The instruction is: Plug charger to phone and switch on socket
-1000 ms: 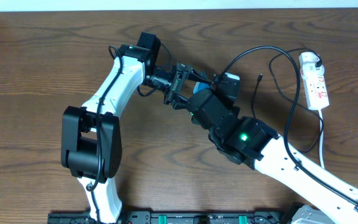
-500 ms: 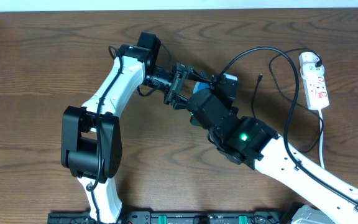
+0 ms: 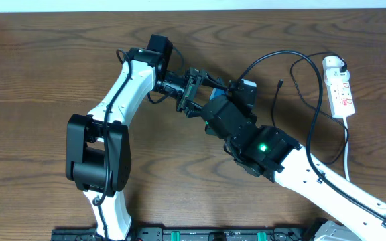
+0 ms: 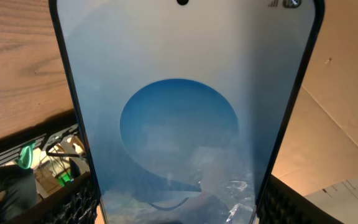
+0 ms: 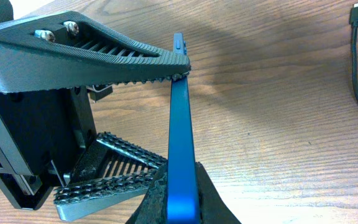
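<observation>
Now right gripper (image 5: 180, 196) clamped onto phone (image 4: 179, 124), left gripper (image 3: 194, 92) unchanged.

White arm links (image 3: 129, 84), black joints (image 3: 99, 157), green LED (image 3: 262, 148); black ribbed claw fingers (image 5: 104, 46), serrated edges, silver screws (image 5: 55, 31).

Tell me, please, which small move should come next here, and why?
Probably the left tool should open and let go of the phone. Both tools hold it: the right tool is shut on its thin edge, so one grip seems enough. The charger tip lies untouched on the table.
</observation>
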